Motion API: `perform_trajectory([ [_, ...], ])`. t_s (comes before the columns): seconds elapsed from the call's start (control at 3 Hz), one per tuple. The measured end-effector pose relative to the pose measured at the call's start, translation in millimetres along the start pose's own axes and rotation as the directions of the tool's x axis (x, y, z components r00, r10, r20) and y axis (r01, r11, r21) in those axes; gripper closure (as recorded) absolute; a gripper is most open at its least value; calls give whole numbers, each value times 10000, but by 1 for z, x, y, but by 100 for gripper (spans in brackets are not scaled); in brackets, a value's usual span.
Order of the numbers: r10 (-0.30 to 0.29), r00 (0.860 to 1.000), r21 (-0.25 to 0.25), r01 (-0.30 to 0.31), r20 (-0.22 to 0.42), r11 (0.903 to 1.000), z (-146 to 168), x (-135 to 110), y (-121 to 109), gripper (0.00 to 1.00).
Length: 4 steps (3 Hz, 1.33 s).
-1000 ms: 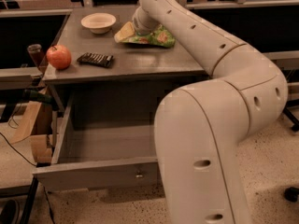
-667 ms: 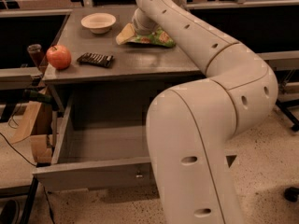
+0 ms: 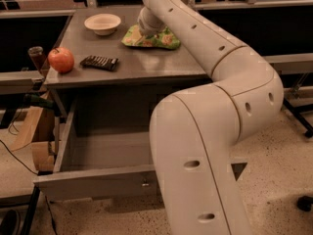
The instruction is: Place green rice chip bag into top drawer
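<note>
A: Four things sit on the table [image 3: 146, 65]. From the left they are a red apple [image 3: 61, 60], a dark snack bar [image 3: 100, 62], a pale bowl [image 3: 102, 23], and the green rice chip bag [image 3: 164, 39] toward the far edge.

B: And the gripper [image 3: 148, 29]?

A: It is down on the bag's left part, seemingly touching it from above. Whether it is open or closed I cannot tell, because the wrist hides it.

B: So the grasp is the step in hand?

A: I judge so. Pinch a firm fold of the crinkly film and lift straight up, clear of the bowl. Then carry the bag forward and down into the top drawer [image 3: 98, 182], which stands open below the table.
</note>
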<state>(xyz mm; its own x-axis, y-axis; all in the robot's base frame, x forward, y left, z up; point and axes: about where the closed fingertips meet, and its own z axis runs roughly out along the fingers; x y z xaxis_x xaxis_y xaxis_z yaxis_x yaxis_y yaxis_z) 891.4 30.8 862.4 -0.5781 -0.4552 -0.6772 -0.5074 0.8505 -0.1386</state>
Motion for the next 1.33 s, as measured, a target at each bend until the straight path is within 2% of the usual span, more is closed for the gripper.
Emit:
perform_trajectory([
  [0.67,-51,10000,-40,51,18,10000,-8,-8,-1,85],
  [1.0,-286,9992,-484,299,269,9984,-10,-9,6,100],
  [1.33,-717,9969,-654,737,322,9951,-13,-8,13,100],
])
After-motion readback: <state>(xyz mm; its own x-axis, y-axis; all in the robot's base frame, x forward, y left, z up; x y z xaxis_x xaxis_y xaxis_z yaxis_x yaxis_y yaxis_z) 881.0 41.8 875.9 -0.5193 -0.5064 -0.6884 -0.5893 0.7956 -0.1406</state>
